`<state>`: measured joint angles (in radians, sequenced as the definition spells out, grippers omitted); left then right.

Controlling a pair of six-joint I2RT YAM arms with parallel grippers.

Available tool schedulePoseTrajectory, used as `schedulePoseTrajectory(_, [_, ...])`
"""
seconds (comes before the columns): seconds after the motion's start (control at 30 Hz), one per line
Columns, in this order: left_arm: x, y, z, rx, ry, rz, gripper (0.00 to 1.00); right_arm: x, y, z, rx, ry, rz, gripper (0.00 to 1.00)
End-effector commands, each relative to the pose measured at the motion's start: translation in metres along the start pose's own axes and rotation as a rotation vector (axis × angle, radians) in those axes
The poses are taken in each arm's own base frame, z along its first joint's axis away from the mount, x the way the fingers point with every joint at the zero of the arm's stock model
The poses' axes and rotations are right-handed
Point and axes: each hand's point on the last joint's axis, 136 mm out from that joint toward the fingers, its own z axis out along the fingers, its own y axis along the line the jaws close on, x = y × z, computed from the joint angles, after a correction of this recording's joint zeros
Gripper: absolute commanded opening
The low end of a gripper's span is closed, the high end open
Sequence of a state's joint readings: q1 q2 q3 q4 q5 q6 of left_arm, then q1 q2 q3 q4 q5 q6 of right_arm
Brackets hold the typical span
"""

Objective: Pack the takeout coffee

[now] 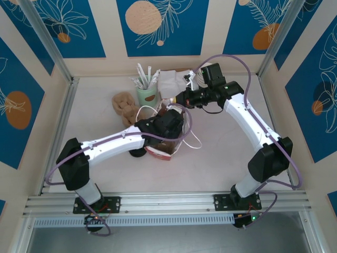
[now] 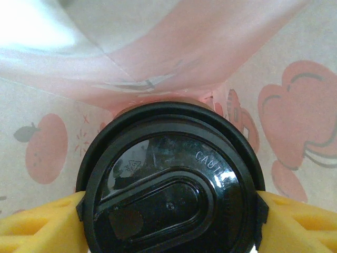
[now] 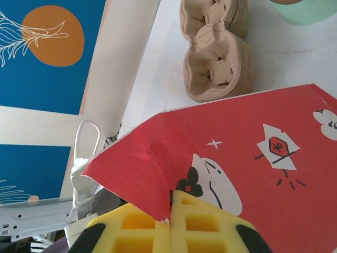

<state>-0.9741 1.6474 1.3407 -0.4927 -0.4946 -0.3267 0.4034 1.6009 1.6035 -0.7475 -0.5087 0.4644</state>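
Left tool [image 2: 168, 211] holds the coffee [image 2: 168, 179], with one yellow finger [image 2: 37, 226] pressing on each side of the black lid, so the jaws stand rather wide around the cup. The coffee is already inside the bag [image 2: 295, 105], and the pale walls with red prints rise around the lid. Its long axis runs straight away from the wrist, down toward the bag floor. The coming move is then, I think, only a short lowering and after that an opening of the jaws. Whether the cup bottom touches the floor I cannot tell, because the lid hides it. Right tool [image 3: 169, 221] is closed on the red edge of the bag and holds the mouth open
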Motion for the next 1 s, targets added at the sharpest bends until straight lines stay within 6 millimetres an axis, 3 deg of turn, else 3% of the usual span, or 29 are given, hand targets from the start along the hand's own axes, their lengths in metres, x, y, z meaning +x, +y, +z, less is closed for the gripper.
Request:
schedulePoseTrajectory(0.0, [0.002,0.010,0.009,-0.019,0.050,-0.046,0.73,0.005,0.016,-0.002,-0.058,0.033,0.011,0.00])
schedulePoseTrajectory(0.17, [0.004,0.011,0.014,-0.013,0.076,-0.064,0.72,0.004,0.014,-0.001,-0.057,0.033,0.019,0.01])
schedulePoseTrajectory(0.47, [0.002,0.012,0.025,0.005,0.111,-0.083,0.71,-0.011,0.013,-0.007,-0.041,0.004,0.031,0.25])
schedulePoseTrajectory(0.63, [0.000,0.007,0.033,0.045,0.137,-0.082,0.71,-0.021,0.018,-0.018,-0.032,-0.013,0.060,0.34])
schedulePoseTrajectory(0.97, [-0.001,0.010,0.047,0.050,0.178,-0.110,0.68,-0.044,0.017,-0.056,-0.010,-0.124,0.083,0.39])
